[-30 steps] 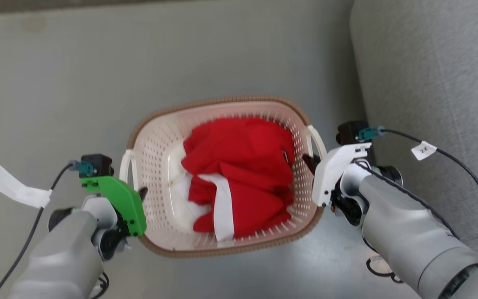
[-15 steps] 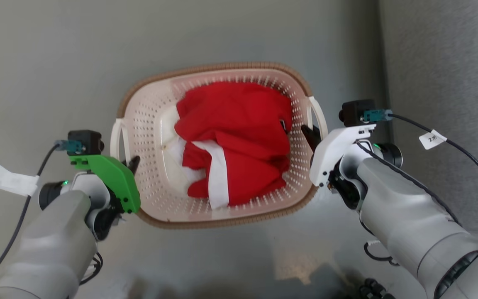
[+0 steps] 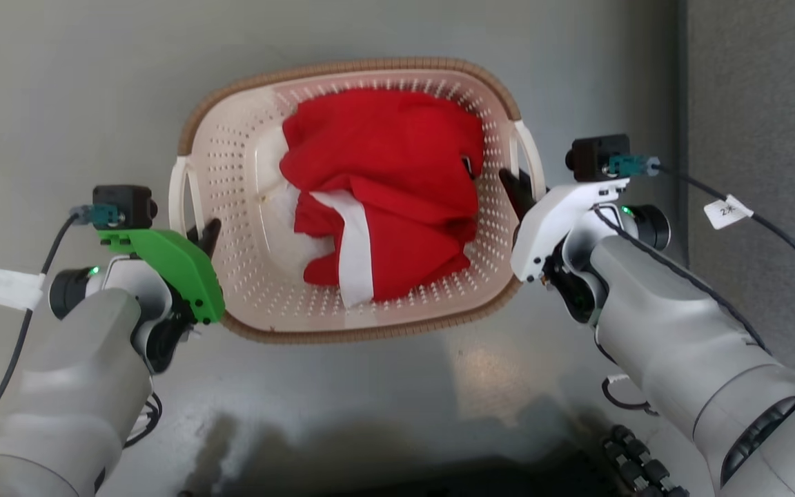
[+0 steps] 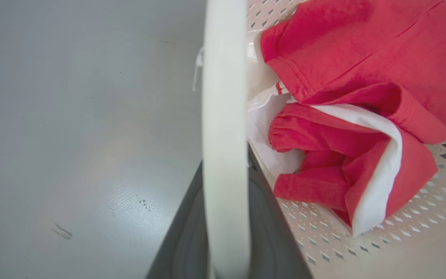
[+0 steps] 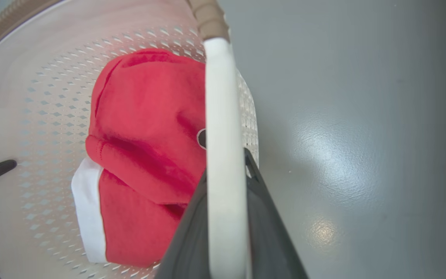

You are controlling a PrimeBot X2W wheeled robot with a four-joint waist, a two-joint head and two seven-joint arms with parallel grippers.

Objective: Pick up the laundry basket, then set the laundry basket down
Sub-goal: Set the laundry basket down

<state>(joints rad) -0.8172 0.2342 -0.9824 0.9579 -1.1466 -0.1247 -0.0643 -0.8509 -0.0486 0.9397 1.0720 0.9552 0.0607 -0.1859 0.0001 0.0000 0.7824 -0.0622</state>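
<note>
Holding laundry basket [image 3: 252, 172], long axis spanning arms: left claw [image 3: 205, 231] clamped on left handle [image 3: 178, 186], right claw [image 3: 513, 185] on right handle [image 3: 532, 155]; likely airborne.

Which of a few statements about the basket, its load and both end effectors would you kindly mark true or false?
1. The laundry basket holds red and white cloth. True.
2. The left end effector has a white handle between its fingers. True.
3. The right end effector grips the cloth. False: its fingers straddle the other handle.
4. The basket sits on a wooden table. False: grey floor lies below it.
</note>
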